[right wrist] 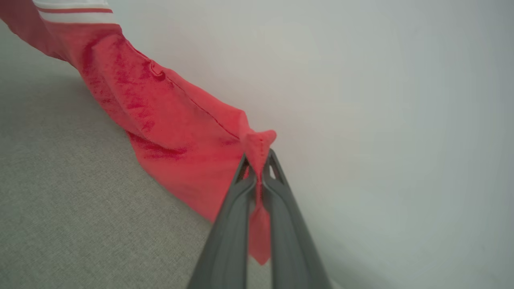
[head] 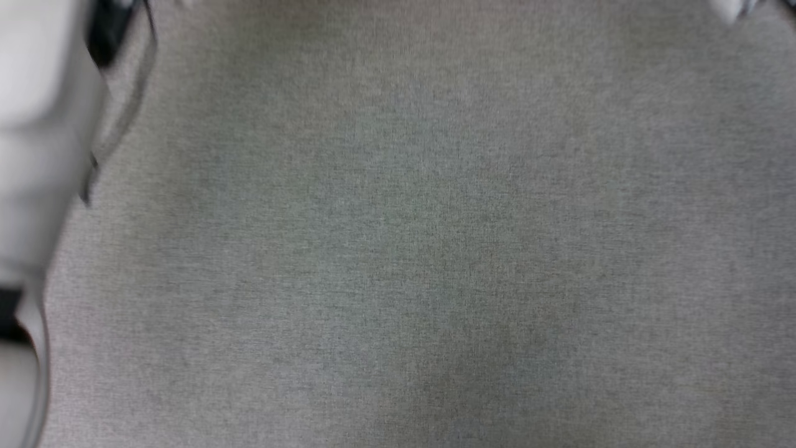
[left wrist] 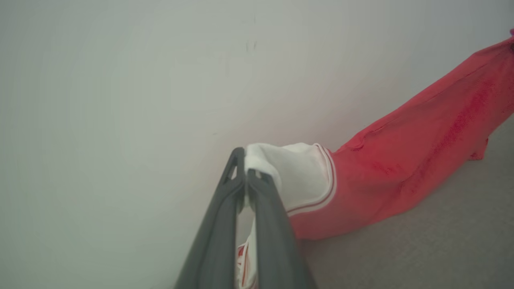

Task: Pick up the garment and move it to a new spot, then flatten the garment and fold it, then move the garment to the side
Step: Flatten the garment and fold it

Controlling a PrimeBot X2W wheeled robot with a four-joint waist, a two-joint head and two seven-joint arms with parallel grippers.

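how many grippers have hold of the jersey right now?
2. The left gripper is shut on the jersey at its white sleeve. The right gripper is shut on a red corner at the other end.

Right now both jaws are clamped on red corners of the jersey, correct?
Not quite: the left jaws are clamped on the white sleeve of the jersey, as the left wrist view shows; the right jaws do hold a red corner.

Setting: indoor; the exact type of room cannot be told. Evidence: a flat surface covered in grey woven fabric (head: 435, 249) serves as the work area. It runs up against a plain pale wall (left wrist: 120, 80).
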